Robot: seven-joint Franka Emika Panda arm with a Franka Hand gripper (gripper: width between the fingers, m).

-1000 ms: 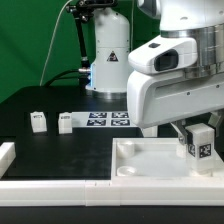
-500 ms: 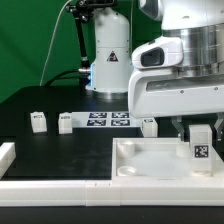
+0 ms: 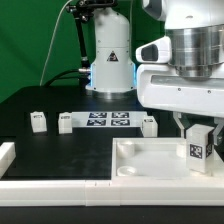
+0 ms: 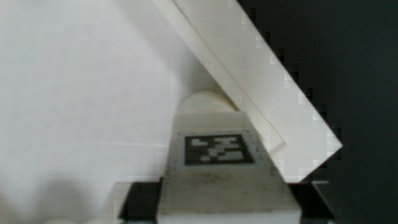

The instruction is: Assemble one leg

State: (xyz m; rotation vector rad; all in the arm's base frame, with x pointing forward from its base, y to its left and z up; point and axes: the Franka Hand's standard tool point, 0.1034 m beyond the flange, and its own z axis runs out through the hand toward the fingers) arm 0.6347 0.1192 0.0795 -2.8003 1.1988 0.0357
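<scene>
My gripper (image 3: 198, 138) is shut on a white leg (image 3: 198, 146) with a black-and-white tag on its face and holds it upright over the right part of the big white tray (image 3: 135, 158). In the wrist view the leg (image 4: 221, 150) runs between my two dark fingers (image 4: 141, 202), its far end by the tray's raised rim (image 4: 249, 70). Three more small white legs stand on the black table: one at the exterior view's left (image 3: 38, 121), one beside it (image 3: 65, 123), one near my arm (image 3: 149, 125).
The marker board (image 3: 108, 119) lies flat between the loose legs. A white robot base (image 3: 110, 60) stands at the back. A white bar (image 3: 50, 184) runs along the table's front edge, with a white block (image 3: 5, 155) at its left.
My arm has turned in place with the leg, uncovering the loose leg near the marker board. The held leg stays over the tray's right part.
</scene>
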